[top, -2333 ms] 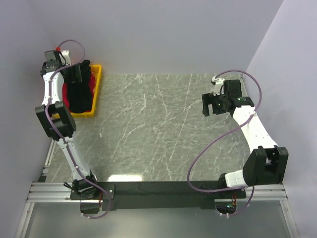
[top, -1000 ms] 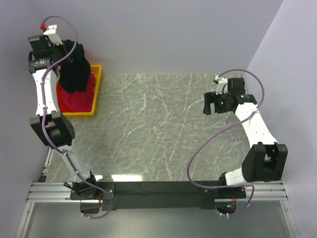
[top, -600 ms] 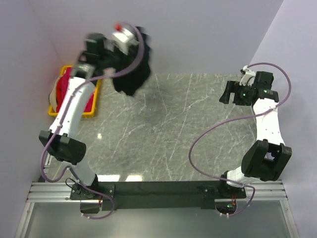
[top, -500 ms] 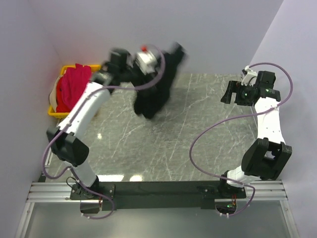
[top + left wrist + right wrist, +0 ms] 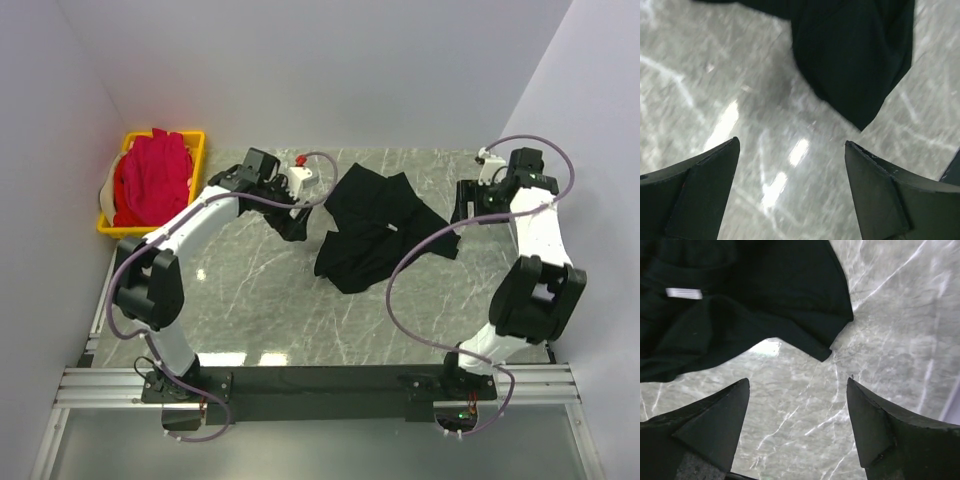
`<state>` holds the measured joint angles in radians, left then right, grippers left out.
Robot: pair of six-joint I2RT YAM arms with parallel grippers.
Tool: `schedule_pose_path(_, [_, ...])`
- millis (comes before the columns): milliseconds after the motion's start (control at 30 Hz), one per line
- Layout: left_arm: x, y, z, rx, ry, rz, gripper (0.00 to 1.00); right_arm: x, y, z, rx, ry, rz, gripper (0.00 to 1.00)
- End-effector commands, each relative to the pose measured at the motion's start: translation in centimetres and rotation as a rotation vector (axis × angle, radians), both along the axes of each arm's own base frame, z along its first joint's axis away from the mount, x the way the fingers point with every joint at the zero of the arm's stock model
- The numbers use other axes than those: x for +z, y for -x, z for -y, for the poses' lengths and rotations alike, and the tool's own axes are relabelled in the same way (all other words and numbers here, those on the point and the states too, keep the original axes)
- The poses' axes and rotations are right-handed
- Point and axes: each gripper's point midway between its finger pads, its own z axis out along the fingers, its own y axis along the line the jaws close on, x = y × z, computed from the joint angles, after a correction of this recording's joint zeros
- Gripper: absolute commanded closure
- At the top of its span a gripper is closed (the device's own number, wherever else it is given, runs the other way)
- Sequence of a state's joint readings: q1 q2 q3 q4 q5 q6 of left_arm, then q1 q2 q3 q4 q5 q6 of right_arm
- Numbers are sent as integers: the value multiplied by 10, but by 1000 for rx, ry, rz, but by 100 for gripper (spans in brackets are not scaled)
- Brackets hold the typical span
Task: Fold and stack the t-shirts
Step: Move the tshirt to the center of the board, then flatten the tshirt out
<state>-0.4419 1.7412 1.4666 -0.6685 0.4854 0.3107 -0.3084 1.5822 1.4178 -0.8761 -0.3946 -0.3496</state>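
Note:
The black t-shirt [image 5: 375,228] lies crumpled on the marble table at the back middle. It also shows in the left wrist view [image 5: 855,50] and the right wrist view [image 5: 740,305], where a white neck label faces up. My left gripper [image 5: 292,222] is open and empty just left of the shirt, over bare table [image 5: 790,145]. My right gripper [image 5: 468,212] is open and empty just right of the shirt's sleeve [image 5: 832,342]. The magenta-pink t-shirts [image 5: 150,178] are heaped in the yellow crate [image 5: 196,150].
The yellow crate stands at the table's far left corner, against the wall. Purple cables loop from both arms, one crossing the black shirt's right side. Walls close in the back and both sides. The marble table [image 5: 280,300] stretches towards the arm bases.
My left gripper lifted the black t-shirt out of the crate, swung it right over the table and let it go. My right arm moved a little to the right, beside the shirt.

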Motion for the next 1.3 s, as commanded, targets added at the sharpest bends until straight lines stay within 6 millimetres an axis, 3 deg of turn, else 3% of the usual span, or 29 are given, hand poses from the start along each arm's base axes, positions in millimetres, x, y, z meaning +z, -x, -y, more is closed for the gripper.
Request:
schedule_pose_path(0, [2, -11, 37, -7, 111, -36, 8, -14, -13, 11, -15, 9, -50, 16])
schedule_pose_path(200, [-35, -9, 80, -1, 167, -186, 3, -56, -43, 8, -96, -97, -157, 17])
schedule_pose_path(333, [-56, -1, 95, -4, 192, -270, 13, -88, -56, 10, -135, -77, -215, 18])
schedule_pose_path(367, [-59, 1, 96, -9, 194, -276, 18, -92, -58, 9, -136, -67, -219, 19])
schedule_pose_path(400, [-60, 6, 98, 5, 204, -323, 34, -101, -60, 5, -125, -61, -239, 21])
schedule_pose_path(467, [-63, 6, 93, 11, 189, -336, 56, -110, -59, 0, -100, -44, -262, 34])
schedule_pose_path(500, [-64, 6, 88, 19, 183, -337, 76, -115, -56, 0, -91, -30, -277, 41])
schedule_pose_path(567, [-56, -4, 67, 72, 186, -318, 96, -125, -50, -4, -66, -21, -311, 61])
schedule_pose_path(600, [-58, -6, 55, 98, 181, -327, 99, -127, -45, -5, -57, -25, -323, 69])
schedule_pose_path(633, [-56, -7, 44, 117, 177, -337, 99, -127, -42, -3, -47, -12, -326, 91])
schedule_pose_path(667, [-47, -18, 21, 146, 183, -302, 100, -131, -34, -2, -45, -2, -345, 100])
schedule_pose_path(733, [-44, -22, -5, 191, 169, -285, 100, -126, -28, 5, -42, 20, -328, 100])
schedule_pose_path(767, [-36, -28, -28, 237, 167, -264, 100, -128, -19, 5, -39, 25, -343, 100])
schedule_pose_path(900, [-41, -19, -79, 318, 121, -266, 100, -105, -2, 19, -51, 64, -284, 100])
schedule_pose_path(967, [-43, -14, -100, 358, 89, -262, 100, -104, 12, 24, -38, 87, -292, 100])
schedule_pose_path(1100, [-83, 22, -136, 457, -56, -361, 99, -95, 34, 31, 2, 167, -280, 100])
schedule_pose_path(1200, [-102, 50, -151, 481, -122, -434, 99, -93, 48, 28, 53, 171, -319, 100])
schedule_pose_path(1267, [-102, 61, -157, 479, -143, -448, 93, -88, 51, 26, 88, 172, -318, 100])
